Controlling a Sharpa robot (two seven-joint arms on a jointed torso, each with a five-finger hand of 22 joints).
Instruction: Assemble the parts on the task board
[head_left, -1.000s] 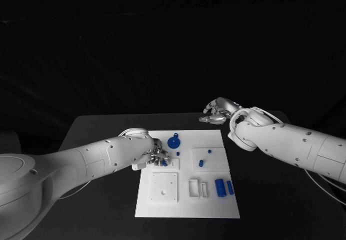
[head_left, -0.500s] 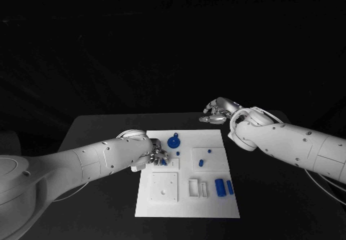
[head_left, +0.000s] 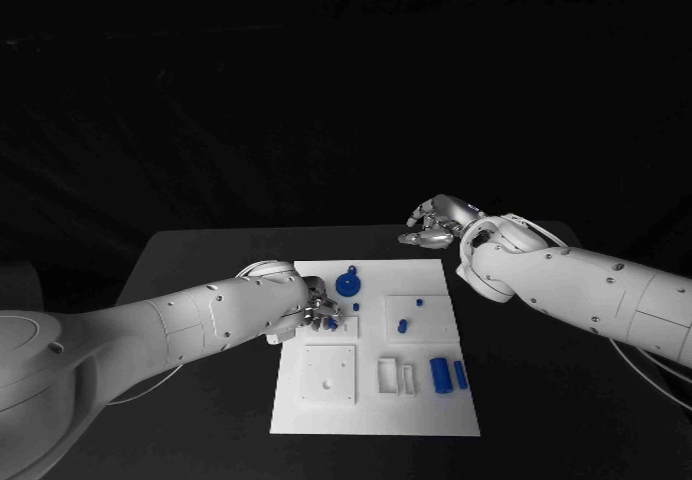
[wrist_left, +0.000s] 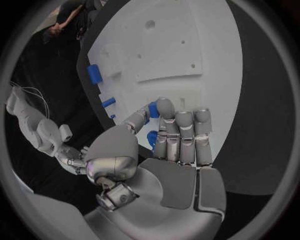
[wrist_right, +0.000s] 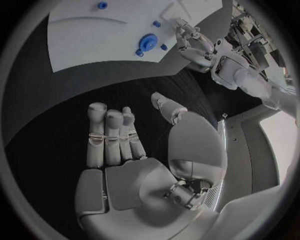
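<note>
Blue parts (head_left: 438, 376) on task board (head_left: 433, 420)

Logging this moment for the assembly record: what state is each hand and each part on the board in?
left robot hand: over the task board, fingers around a small blue part.
right robot hand: off the board, over the black table, holding nothing, fingers apart.
task board: flat on the table.
round blue part: on the board, untouched.
two blue bars: lying side by side on the board.

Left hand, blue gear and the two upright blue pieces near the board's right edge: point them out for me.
left hand (head_left: 315, 312), head view, on its knuckles.
blue gear (head_left: 348, 285), head view, on its round face.
two upright blue pieces (head_left: 440, 377), head view, on the wider one.
</note>
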